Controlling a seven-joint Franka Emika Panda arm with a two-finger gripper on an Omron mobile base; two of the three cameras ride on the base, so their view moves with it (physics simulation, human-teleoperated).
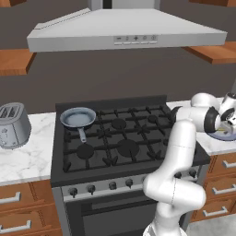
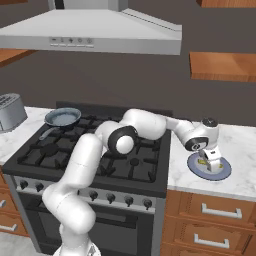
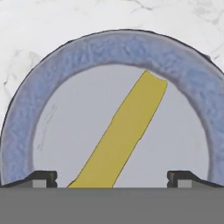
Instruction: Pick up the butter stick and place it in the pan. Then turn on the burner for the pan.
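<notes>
Butter stick (image 3: 122, 135) lies on the flat blue-grey plate (image 3: 26, 109), a pale-yellow strip running on a slant across the plate's light centre. In the hand view it reaches down between the two dark fingertips (image 3: 43, 178), which stand wide apart on either side of it, neither one touching it. The claw (image 2: 210, 162) is released and holds nothing. In the right base view it points down over the plate (image 2: 222, 172), which sits on the white marble tabletop (image 2: 240, 145) to the right of the stove (image 2: 100, 150). A bit of yellow shows just under the claw there. The pan (image 1: 78, 117) rests on the stove's back left burner, handle toward the front, well apart from the plate. A toaster (image 1: 13, 124) stands on the tabletop left of the stove.
</notes>
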